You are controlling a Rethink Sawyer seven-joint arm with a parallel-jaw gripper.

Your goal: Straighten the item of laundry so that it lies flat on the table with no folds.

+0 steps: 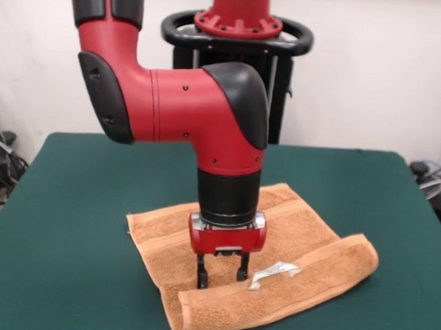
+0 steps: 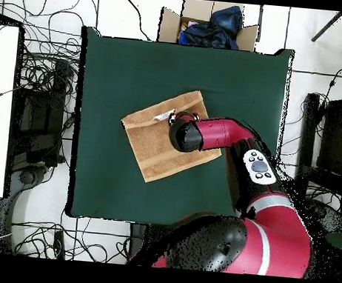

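Green felt covers the table (image 1: 55,223), where the orange towel (image 1: 165,240) lies mid-surface, its near edge rolled over. Above it, the pincer (image 1: 221,272) hangs spread, fingertips touching cloth near a white label (image 1: 272,272).

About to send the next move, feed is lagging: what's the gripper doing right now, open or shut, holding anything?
Gripper: open, jaws spread and holding nothing, tips down at the orange-tan towel just behind its folded-over front edge.

Towel (image 1: 276,234): looped terry cloth, rough, matt; smoother woven bands. Label (image 1: 272,274): thin, white, slightly shiny. Worktop (image 1: 62,223): green felt-like, matt. Arm (image 1: 179,104): glossy red and black plastic.
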